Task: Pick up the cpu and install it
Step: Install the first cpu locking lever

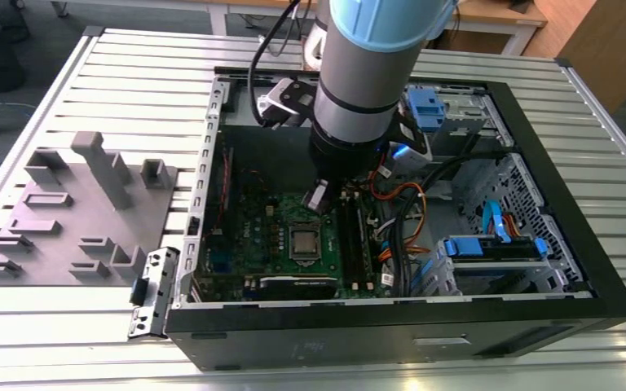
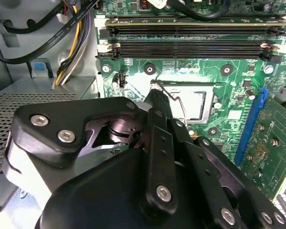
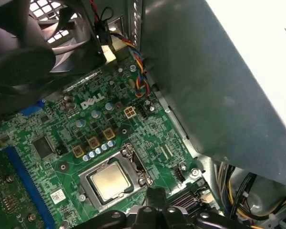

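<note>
Aluminium slats make up the surface point(image 1: 95, 81), which carries the open black computer case point(image 1: 574, 269) and, close beside it on the exterior view's left, a grey plastic tray point(image 1: 63, 220). Inside the case lies the green motherboard point(image 3: 148, 129), with white lettering printed near its capacitors and a small white sticker at one corner; I leave both unread. The arm point(image 1: 362, 73) reaches down into the case. The cpu point(image 3: 109, 180) sits flat in its metal-framed socket point(image 3: 133, 160), silver top showing, already in place on the board. The pincer point(image 2: 155, 95) hangs just beside that socket, its slim tips drawn together at the thin wire lever point(image 2: 174, 93) along the frame's edge, holding no chip.
</note>
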